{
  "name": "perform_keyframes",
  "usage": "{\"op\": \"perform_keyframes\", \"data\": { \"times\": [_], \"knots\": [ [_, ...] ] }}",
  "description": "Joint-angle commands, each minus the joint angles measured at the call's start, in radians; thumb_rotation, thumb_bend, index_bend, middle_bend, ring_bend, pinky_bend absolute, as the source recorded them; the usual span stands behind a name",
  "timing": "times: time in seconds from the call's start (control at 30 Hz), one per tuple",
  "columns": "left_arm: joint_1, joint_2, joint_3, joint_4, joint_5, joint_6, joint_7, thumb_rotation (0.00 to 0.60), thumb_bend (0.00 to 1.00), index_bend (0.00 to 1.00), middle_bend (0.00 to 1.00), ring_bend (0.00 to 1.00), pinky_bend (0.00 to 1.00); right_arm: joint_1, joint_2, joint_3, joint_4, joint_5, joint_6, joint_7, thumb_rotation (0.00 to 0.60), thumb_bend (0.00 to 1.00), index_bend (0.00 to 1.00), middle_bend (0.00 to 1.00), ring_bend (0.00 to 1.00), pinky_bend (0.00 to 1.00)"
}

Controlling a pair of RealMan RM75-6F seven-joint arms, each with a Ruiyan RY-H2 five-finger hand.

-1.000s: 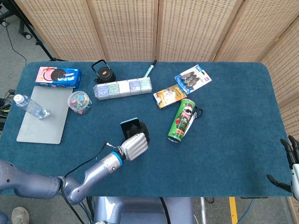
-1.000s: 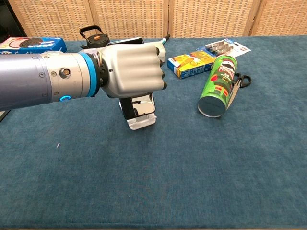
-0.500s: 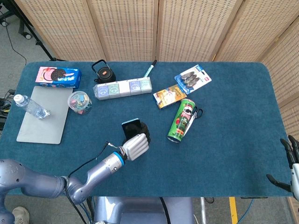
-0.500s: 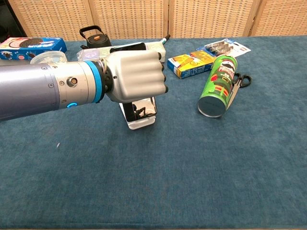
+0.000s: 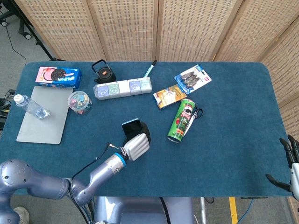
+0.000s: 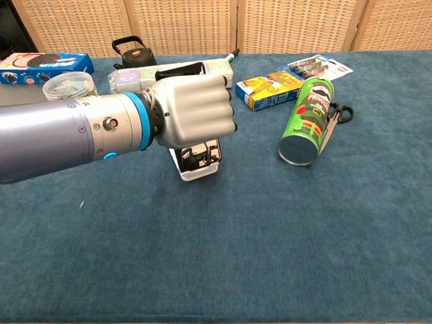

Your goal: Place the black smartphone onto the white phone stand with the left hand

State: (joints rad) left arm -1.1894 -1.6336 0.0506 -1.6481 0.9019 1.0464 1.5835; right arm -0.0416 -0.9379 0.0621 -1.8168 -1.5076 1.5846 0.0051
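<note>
The black smartphone (image 6: 200,154) stands nearly upright, its lower edge in the lip of the white phone stand (image 6: 199,174) at the table's middle. My left hand (image 6: 192,111) is wrapped around the phone's middle, fingers curled over the front, so only the top edge and the glossy lower part show. From above, the phone (image 5: 131,126) sticks out just beyond my left hand (image 5: 136,145), which hides the stand. My right hand (image 5: 290,164) hangs off the table's far right edge, fingers apart and holding nothing.
A green chips can (image 6: 307,120) lies right of the stand with scissors (image 6: 339,114) beside it. Behind are a yellow box (image 6: 270,89), a row of small boxes (image 5: 122,87), a black kettle (image 5: 103,72), a jar (image 5: 80,102), a cookie box (image 5: 59,77), a laptop (image 5: 43,119) and a bottle (image 5: 31,106).
My left hand has sunk slightly with the phone, whose top edge now sits lower. The forearm has dropped and swung a little. The right hand has not moved.
</note>
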Motion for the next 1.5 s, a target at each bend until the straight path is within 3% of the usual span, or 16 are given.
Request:
{"op": "perform_keyframes", "data": {
  "times": [0.03,0.27,0.7,0.8,1.07,1.27,1.5],
  "knots": [
    [-0.004,-0.007,0.004,0.000,-0.009,0.009,0.010,0.600,0.29,0.64,0.42,0.39,0.53,0.000,0.001,0.000,0.000,0.000,0.000,0.003,0.600,0.00,0.00,0.00,0.00,0.00],
    [-0.010,-0.018,-0.001,-0.016,-0.073,0.038,0.040,0.600,0.19,0.54,0.26,0.37,0.53,-0.001,0.005,-0.001,0.001,0.002,0.000,0.009,0.600,0.00,0.00,0.00,0.00,0.00],
    [-0.036,-0.033,-0.006,-0.034,-0.133,0.077,0.069,0.600,0.17,0.37,0.06,0.25,0.53,0.001,0.007,0.001,-0.012,0.008,-0.004,0.003,0.600,0.00,0.00,0.00,0.00,0.00],
    [-0.041,-0.038,-0.007,-0.036,-0.150,0.092,0.079,0.600,0.17,0.34,0.02,0.20,0.47,0.001,0.007,0.002,-0.015,0.010,-0.004,0.001,0.600,0.00,0.00,0.00,0.00,0.00],
    [-0.046,-0.040,0.002,-0.043,-0.163,0.112,0.084,0.600,0.15,0.26,0.00,0.01,0.31,0.001,0.008,0.002,-0.018,0.010,-0.004,0.001,0.600,0.00,0.00,0.00,0.00,0.00],
    [-0.048,-0.036,0.006,-0.051,-0.161,0.116,0.071,0.600,0.12,0.09,0.00,0.00,0.25,0.000,0.008,0.002,-0.018,0.010,-0.002,0.000,0.600,0.00,0.00,0.00,0.00,0.00],
    [-0.048,-0.028,0.011,-0.063,-0.157,0.127,0.060,0.600,0.11,0.07,0.00,0.00,0.24,0.000,0.008,0.001,-0.021,0.008,-0.002,-0.004,0.600,0.00,0.00,0.00,0.00,0.00]
  ]
}}
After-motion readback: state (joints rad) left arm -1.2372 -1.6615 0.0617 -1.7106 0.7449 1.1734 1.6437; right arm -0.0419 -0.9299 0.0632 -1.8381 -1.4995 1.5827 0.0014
